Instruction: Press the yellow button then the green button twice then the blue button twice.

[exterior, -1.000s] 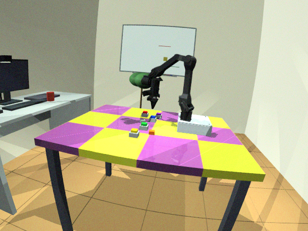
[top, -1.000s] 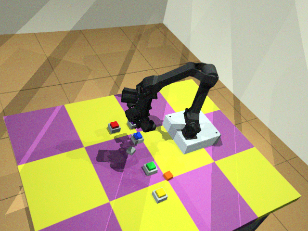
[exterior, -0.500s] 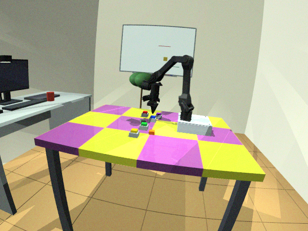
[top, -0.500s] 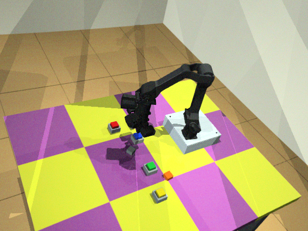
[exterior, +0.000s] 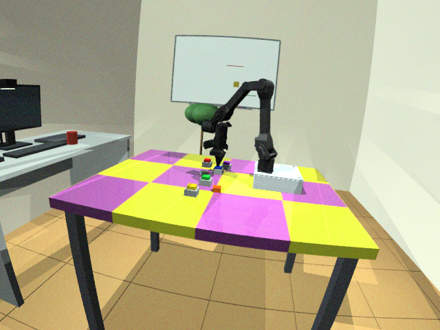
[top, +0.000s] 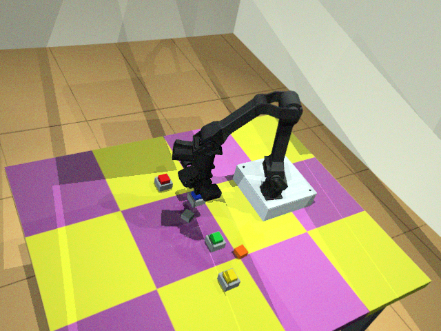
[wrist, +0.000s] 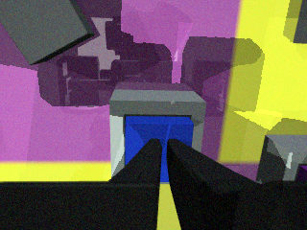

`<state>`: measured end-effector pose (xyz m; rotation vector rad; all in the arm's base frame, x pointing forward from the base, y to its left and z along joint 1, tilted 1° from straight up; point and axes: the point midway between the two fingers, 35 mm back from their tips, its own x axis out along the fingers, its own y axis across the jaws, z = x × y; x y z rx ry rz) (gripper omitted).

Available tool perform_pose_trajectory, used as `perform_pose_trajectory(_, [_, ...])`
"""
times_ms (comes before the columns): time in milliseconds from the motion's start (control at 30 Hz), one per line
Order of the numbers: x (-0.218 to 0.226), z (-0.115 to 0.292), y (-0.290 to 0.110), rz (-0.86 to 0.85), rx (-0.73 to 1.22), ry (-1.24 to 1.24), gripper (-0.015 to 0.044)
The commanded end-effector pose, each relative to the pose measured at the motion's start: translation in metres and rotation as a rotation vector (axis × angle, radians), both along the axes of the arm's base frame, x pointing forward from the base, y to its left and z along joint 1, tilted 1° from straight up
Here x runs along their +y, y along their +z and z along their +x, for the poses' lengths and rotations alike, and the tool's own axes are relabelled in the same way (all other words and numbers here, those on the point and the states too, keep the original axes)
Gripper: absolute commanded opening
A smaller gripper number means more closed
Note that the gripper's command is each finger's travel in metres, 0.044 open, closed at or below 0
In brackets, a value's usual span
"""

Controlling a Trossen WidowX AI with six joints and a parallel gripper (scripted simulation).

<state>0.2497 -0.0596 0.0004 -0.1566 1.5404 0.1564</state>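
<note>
The black parallel-jaw gripper (wrist: 163, 144) points straight down over the square blue push-button in its grey housing (wrist: 158, 131). Its jaws are closed almost tip to tip with nothing between them, and the tips lie over the blue cap; whether they touch it cannot be told.

The blue button stands on the purple-and-yellow chequered bench (top: 89, 249), just to the left of the white box-shaped arm base (top: 249, 171). Crowded around the blue button are:
- a small grey cube block (top: 187, 215), tilted, just beside it on the side away from the base;
- a red push-button in a grey housing (top: 163, 178), near it, further toward the far edge of the bench;
- a purple push-button in a grey housing (exterior: 226, 163), just beside it, mostly hidden by the arm in the top view;
- a green push-button in a grey housing (top: 215, 238), near it toward the front edge of the bench;
- a small orange cube block (top: 240, 251), just past the green button;
- a yellow push-button in a grey housing (top: 229, 276), furthest from it toward the front edge.
</note>
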Motion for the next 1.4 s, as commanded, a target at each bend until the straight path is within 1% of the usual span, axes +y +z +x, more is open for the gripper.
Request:
perform_pose_trajectory(0, [0.001,-0.003,-0.005,0.004,0.015,0.005,0.0020])
perform_pose_trajectory(700, [0.001,-0.003,-0.005,0.004,0.015,0.005,0.0020])
perform_pose_trajectory(833, [0.001,-0.003,0.027,0.004,0.013,0.005,0.0020])
perform_pose_trajectory(867, [0.001,-0.003,0.029,0.004,0.014,0.005,0.0020])
perform_pose_trajectory(1067, [0.001,-0.003,0.028,0.004,0.014,0.005,0.0020])
perform_pose_trajectory(1367, [0.001,-0.003,0.014,0.004,0.014,0.005,0.0020])
